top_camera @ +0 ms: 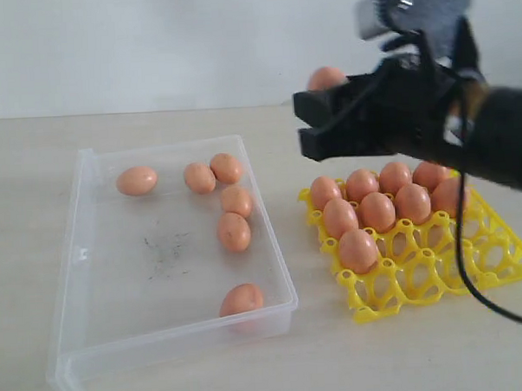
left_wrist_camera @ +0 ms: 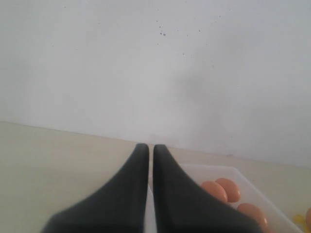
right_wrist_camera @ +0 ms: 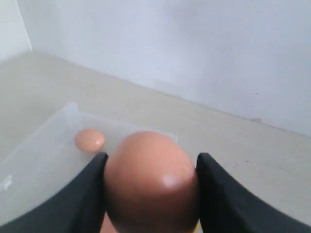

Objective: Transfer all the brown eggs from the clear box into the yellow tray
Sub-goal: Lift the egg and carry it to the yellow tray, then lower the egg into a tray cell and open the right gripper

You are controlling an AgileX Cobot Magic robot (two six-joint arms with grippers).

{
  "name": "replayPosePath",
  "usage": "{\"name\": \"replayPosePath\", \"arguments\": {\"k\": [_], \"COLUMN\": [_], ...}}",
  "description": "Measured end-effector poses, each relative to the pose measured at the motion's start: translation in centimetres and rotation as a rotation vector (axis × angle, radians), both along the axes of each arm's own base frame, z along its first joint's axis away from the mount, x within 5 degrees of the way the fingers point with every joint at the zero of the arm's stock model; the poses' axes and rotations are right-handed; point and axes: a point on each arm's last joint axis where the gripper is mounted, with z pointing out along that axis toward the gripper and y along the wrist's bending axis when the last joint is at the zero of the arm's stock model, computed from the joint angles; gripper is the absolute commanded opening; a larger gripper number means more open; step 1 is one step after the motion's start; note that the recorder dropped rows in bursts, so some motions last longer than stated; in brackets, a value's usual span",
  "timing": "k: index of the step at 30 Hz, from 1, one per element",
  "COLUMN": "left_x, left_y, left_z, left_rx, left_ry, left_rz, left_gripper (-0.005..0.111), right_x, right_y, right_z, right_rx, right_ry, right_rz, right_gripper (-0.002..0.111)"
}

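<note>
Aloft near the yellow tray (top_camera: 420,275), right pincer (right_wrist_camera: 151,158) grasps a brown egg (right_wrist_camera: 150,187) lengthwise along its fingers (right_wrist_camera: 82,196); left pincer (left_wrist_camera: 150,146) clenched

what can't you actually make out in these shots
- Exterior view: the black right gripper covers the far side of the yellow openwork plastic tray; egg count there unclear.
- Right wrist view: the held smooth brown egg hides what lies behind it.
- Left wrist view: the shut left gripper and frame edge cut off the clear plastic box.
</note>
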Motion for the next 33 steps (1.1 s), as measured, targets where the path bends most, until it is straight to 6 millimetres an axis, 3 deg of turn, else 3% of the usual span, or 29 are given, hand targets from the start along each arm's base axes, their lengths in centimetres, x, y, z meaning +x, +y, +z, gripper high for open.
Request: {"name": "replayPosePath", "arguments": {"k": [4,6,9,20,25,33], "left_x": [0.0,0.0,0.0,0.0,0.0,0.0], "left_y": [0.0,0.0,0.0,0.0,0.0,0.0], "left_z": [0.0,0.0,0.0,0.0,0.0,0.0], "left_rx": [0.000,0.000,0.000,0.000,0.000,0.000], "left_ry": [0.000,0.000,0.000,0.000,0.000,0.000], "left_rz": [0.000,0.000,0.000,0.000,0.000,0.000], "left_gripper": [0.004,0.004,0.004,0.004,0.004,0.004], "right_x": [-3.3,-4.3,-4.8,-4.2,-2.9,-1.3], "right_y": [-5.0,-5.9,-5.8,-6.7,-6.3,-5.6], "right_z": [-5.2,-6.6,-7.3,-9.8,-12.4,-14.3], "right_rx": [0.157,0.142,0.101,0.029,-0.001,0.022], "right_ry": [0.024,0.073,0.133,0.276,0.358,0.364], "right_rz": [-0.101,-0.119,-0.087,-0.226,-0.242,-0.242], "right_gripper": [0.000,0.000,0.000,0.000,0.000,0.000]}}
